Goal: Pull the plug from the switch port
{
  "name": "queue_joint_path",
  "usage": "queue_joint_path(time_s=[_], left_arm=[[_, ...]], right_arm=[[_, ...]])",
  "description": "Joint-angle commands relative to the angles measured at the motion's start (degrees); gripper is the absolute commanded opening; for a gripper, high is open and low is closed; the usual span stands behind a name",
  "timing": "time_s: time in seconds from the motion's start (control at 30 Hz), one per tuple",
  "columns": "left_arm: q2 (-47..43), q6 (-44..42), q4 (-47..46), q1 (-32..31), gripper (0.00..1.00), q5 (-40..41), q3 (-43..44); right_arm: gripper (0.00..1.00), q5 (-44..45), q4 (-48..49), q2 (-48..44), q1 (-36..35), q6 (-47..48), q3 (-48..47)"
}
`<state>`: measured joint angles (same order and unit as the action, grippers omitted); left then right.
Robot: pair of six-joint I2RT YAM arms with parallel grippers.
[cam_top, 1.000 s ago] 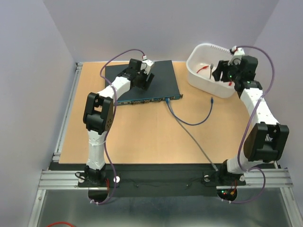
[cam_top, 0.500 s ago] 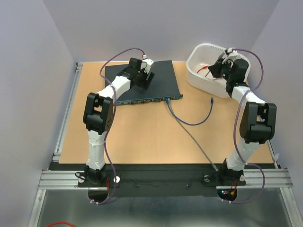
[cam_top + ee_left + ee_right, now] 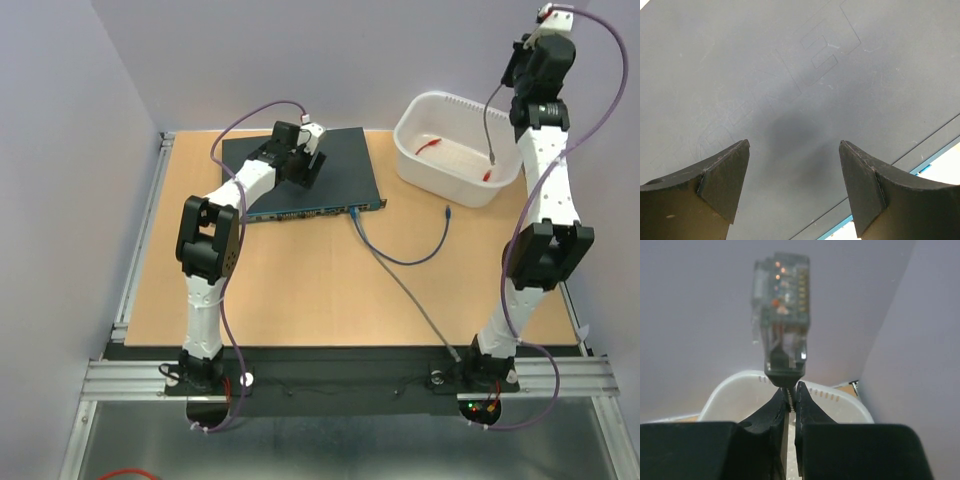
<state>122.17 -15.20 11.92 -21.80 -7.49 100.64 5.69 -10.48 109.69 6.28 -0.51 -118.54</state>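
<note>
Plug (image 3: 781, 315) points lengthwise straight out from clamped right end effector (image 3: 790, 391).

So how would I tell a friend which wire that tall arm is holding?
Find the white tub at the back right of the table. The right gripper, high above it, pinches a thin grey wire that hangs down over the tub, a clear plug sticking out past the grip. Unlike the blue wire lying on the table, it dangles in the air.
</note>
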Motion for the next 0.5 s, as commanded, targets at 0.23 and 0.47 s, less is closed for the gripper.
queue_joint_path(time_s=[0.23, 0.47], left_arm=[[-1.8, -1.8, -0.6, -0.3, 0.84, 1.0, 2.2], [-1.4, -1.5, -0.6, -0.3, 0.84, 1.1, 2.6]], right_arm=[[0.0, -2.5, -26.5, 28.6, -3.0, 7.6, -19.7], [0.35, -7.4, -25.9, 35.6, -3.1, 4.2, -25.6]])
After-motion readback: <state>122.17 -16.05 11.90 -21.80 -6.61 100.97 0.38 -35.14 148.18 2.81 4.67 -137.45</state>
